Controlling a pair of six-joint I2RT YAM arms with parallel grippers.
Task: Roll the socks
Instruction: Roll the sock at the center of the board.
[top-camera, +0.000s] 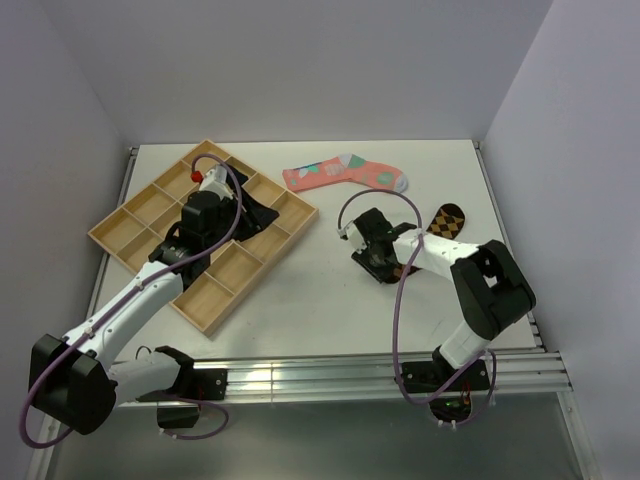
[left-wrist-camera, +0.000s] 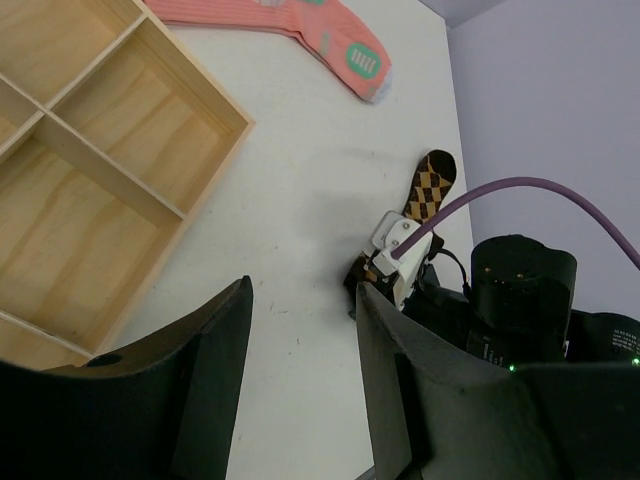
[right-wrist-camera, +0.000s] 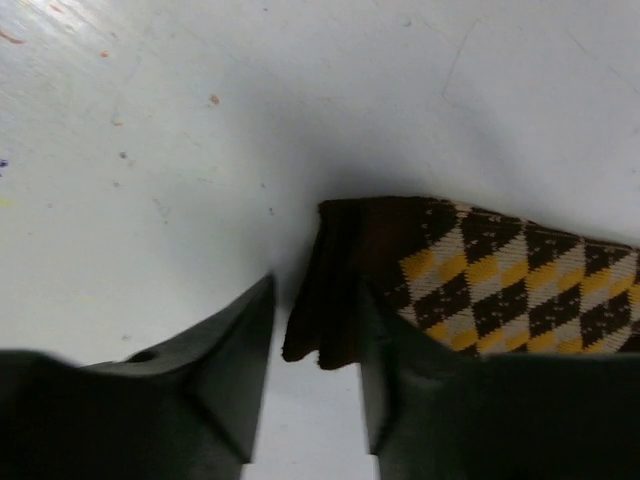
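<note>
Right gripper (right-wrist-camera: 318, 300) at the cuff of the diamond-patterned sock (right-wrist-camera: 500, 280), which lies flat on the table well to the right of the wooden tray (top-camera: 230, 272). The jaws stand narrowly apart with the dark cuff edge between them, and one finger is clear of the fabric. For a tight roll, the jaws should probably close on the whole cuff thickness, then turn it toward the toe, staying low. Left gripper (left-wrist-camera: 303, 290) hangs half open and empty over the tray.

1. I see my left gripper (left-wrist-camera: 303, 300) with its dark fingers (left-wrist-camera: 215, 340) spread apart over the white table (left-wrist-camera: 300, 170).
2. The wooden tray (left-wrist-camera: 200, 80) lies left.
3. The pink sock (left-wrist-camera: 330, 35) lies at the top.
4. The diamond-patterned sock (left-wrist-camera: 432, 185) lies right, its near end under the right arm (left-wrist-camera: 520, 290).
</note>
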